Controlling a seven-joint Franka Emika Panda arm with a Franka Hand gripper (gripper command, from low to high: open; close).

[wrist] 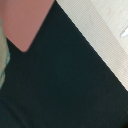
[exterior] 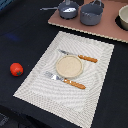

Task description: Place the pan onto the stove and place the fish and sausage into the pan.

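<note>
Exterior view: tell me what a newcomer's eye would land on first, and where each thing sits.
The bright red tomato stands out most, alone on the dark tabletop off the exterior view's left edge of the pale woven placemat. At the placemat's centre lies a round plate between two wooden-handled pieces of cutlery. At the top, the pan sits on the pinkish stove, beside a deeper grey pot.

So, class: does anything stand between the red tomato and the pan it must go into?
Nothing visible blocks it. The tomato lies on bare dark table beside the placemat; the pan already sits on the stove, open-topped. The placemat's plate and cutlery lie off to the side.
</note>
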